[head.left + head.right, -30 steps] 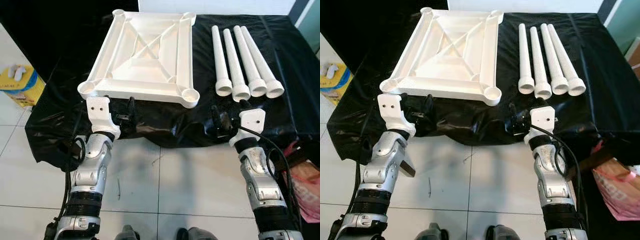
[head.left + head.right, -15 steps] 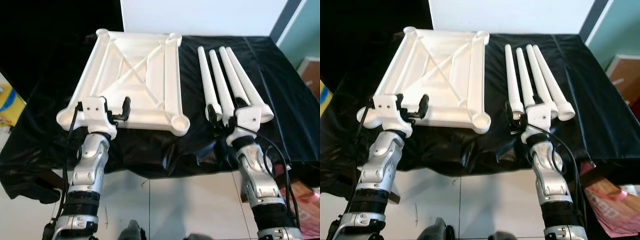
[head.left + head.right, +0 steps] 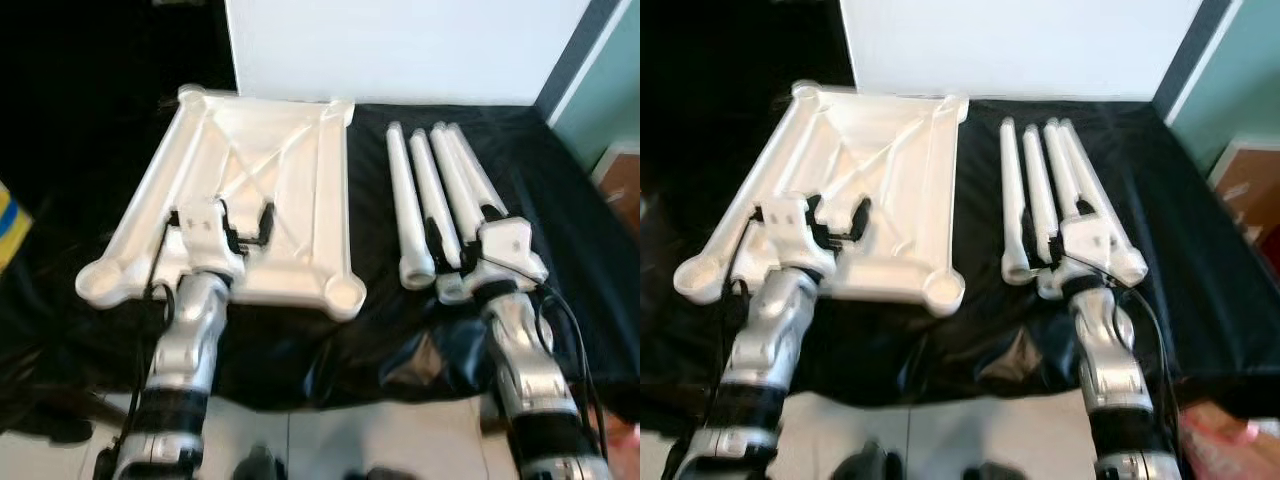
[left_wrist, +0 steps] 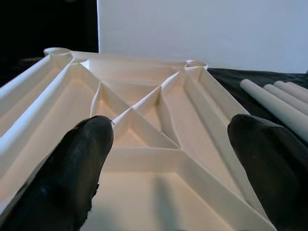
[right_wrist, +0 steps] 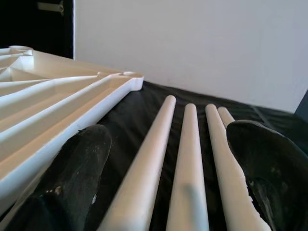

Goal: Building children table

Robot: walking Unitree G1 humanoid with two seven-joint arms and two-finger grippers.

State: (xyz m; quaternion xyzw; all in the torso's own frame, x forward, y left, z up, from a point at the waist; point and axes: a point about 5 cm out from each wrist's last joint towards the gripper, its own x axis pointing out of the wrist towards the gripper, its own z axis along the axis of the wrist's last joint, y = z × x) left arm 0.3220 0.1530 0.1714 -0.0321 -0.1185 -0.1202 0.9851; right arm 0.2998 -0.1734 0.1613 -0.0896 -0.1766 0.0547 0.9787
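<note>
Four white legs (image 3: 432, 200) are laid side by side on the black cloth (image 3: 560, 200) that covers the work surface, toward its right edge, with their flared ends turned to the near edge and their thin ends pointing at the white wall (image 3: 400, 50) behind. Beside them, toward the left half of the cloth, the white table top (image 3: 300, 190) is placed upside down, so that its ribbed underside and the round sockets at its corners are turned up; one socket (image 3: 345, 292) is seen at the near right corner of the panel, close to the legs but apart from them.

The left gripper (image 3: 245, 222) is held over the near part of the upturned table top, its two black fingers (image 4: 77, 168) spread wide with nothing between them; the crossed ribs are seen past them in the left wrist view. The right gripper (image 3: 455, 235) is held low over the flared ends of the legs, fingers (image 5: 72, 178) likewise set wide apart, with the legs running between and under them in the right wrist view; nothing is gripped. A turquoise wall (image 3: 610, 90) is seen at the far right.
</note>
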